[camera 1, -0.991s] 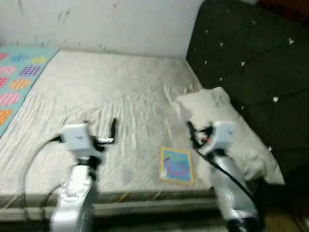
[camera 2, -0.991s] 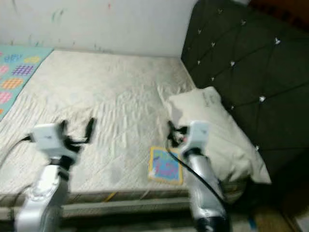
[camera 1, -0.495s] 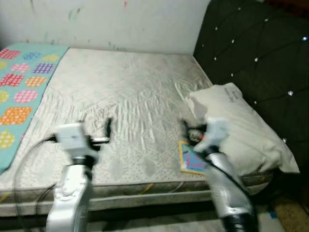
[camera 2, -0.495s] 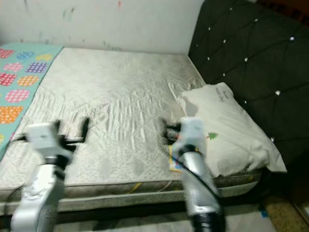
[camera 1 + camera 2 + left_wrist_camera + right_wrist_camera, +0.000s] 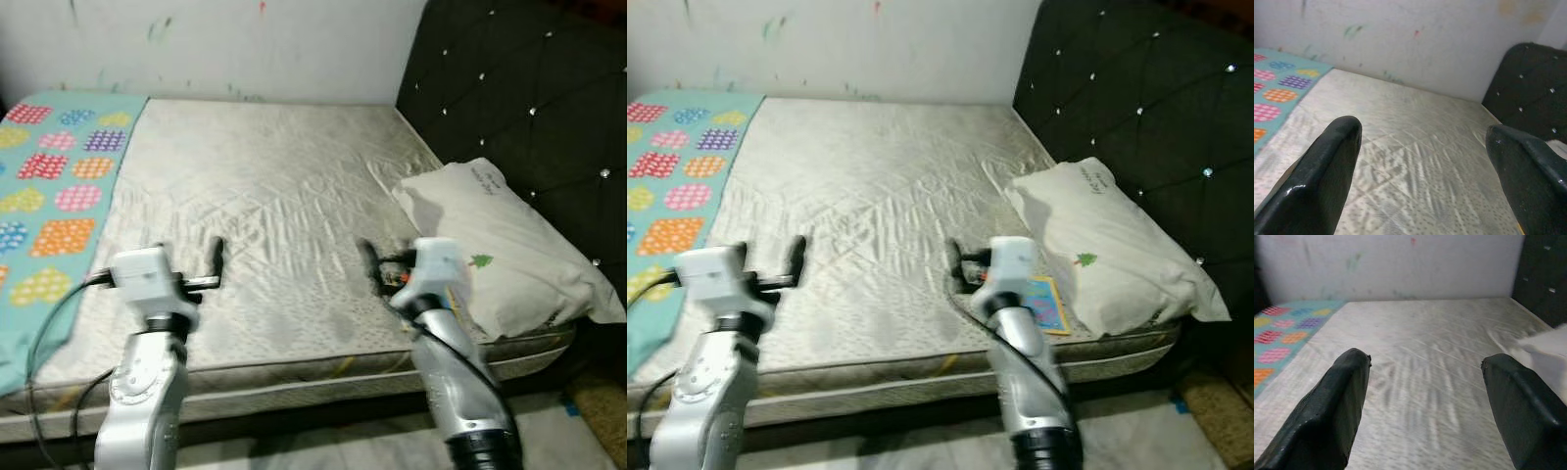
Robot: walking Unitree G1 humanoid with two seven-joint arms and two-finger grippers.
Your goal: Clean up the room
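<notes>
Bed: wide mattress under a wrinkled, quilted cream sheet (image 5: 274,206); runs from the near edge back to the wall.
Wall: off-white plaster wall (image 5: 245,44) behind the bed, flecked with small coloured marks.
Headboard: black tufted headboard with shiny studs (image 5: 529,88), along the robot's right side of the bed.
Blanket: turquoise blanket with coloured dotted squares (image 5: 49,186), along the left side of the bed, hanging over the near left edge.
Pillow: cream pillow with a small green tree print (image 5: 500,250), lying against the headboard at the near right corner.
Book: thin blue-covered picture book with a yellow border (image 5: 1046,304), flat on the sheet just beside the pillow, near the bed's front edge, partly hidden by the right arm.
Left gripper (image 5: 1422,161): held over the near left part of the sheet; 2 black fingers spread wide apart, holding nothing.
Right gripper (image 5: 1425,396): held over the sheet just left of the book; 2 fingers wide apart, holding nothing.
</notes>
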